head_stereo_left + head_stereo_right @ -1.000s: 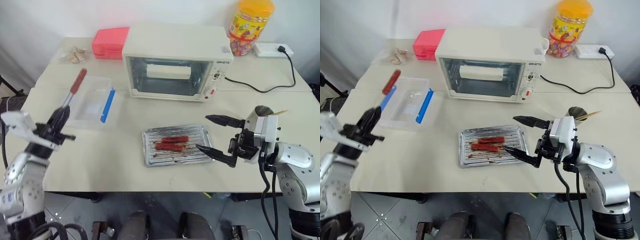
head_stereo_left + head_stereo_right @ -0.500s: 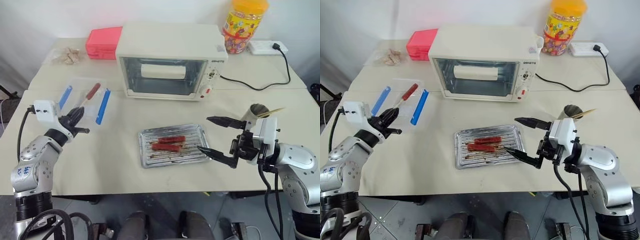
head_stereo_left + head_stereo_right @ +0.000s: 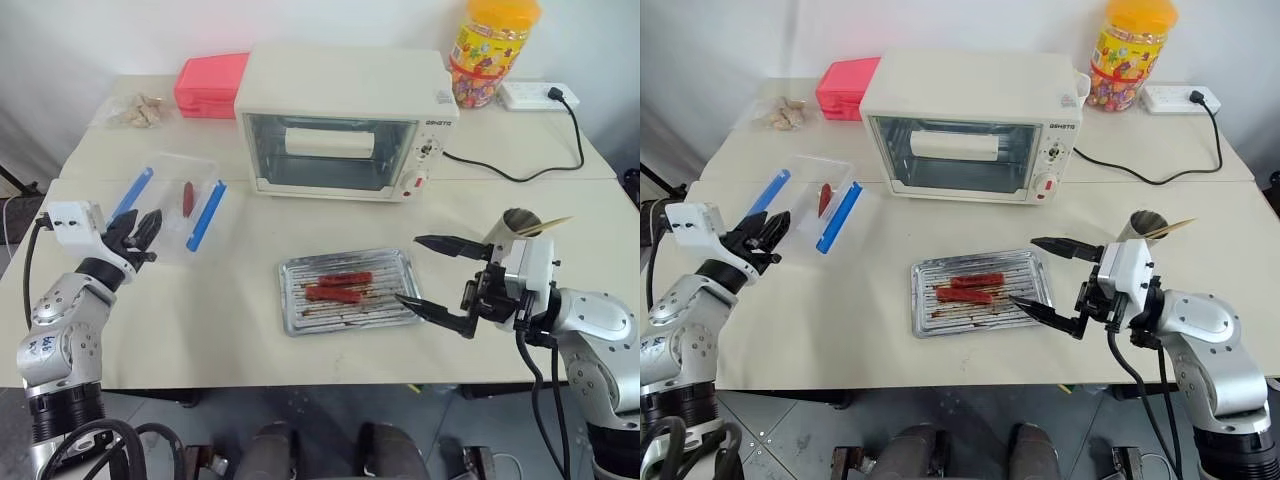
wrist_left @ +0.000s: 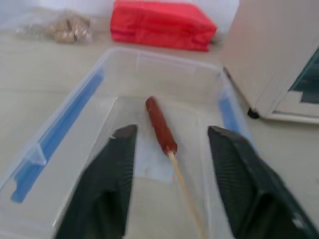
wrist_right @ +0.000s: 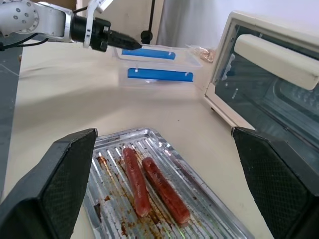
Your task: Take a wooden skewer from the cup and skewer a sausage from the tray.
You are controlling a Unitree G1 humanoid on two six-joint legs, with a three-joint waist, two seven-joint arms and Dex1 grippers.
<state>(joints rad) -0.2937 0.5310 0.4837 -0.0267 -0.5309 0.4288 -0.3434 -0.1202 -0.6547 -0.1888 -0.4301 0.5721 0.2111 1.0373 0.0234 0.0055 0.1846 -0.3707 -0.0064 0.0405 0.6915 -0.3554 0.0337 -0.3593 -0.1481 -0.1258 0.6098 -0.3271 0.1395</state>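
Inside the clear plastic box (image 4: 164,99), left of the toaster oven (image 3: 345,120), lies 1 dark red sausage (image 4: 160,125) spiked on a thin pale wooden skewer (image 4: 184,191). Just short of it, the left gripper (image 4: 172,186) stands spread and empty. Right of the tray (image 3: 300,320) with 2 sausages (image 3: 340,286), the right gripper (image 3: 435,283) gapes wide, near the cup (image 3: 518,226).

My arms are silver-grey rounded metal shells with black joints. Each end effector, left (image 3: 140,232) and right (image 3: 440,285), has two black tapered fingers (image 4: 110,184) (finely textured up close) behind a white box housing, with black cables looping off both wrists.
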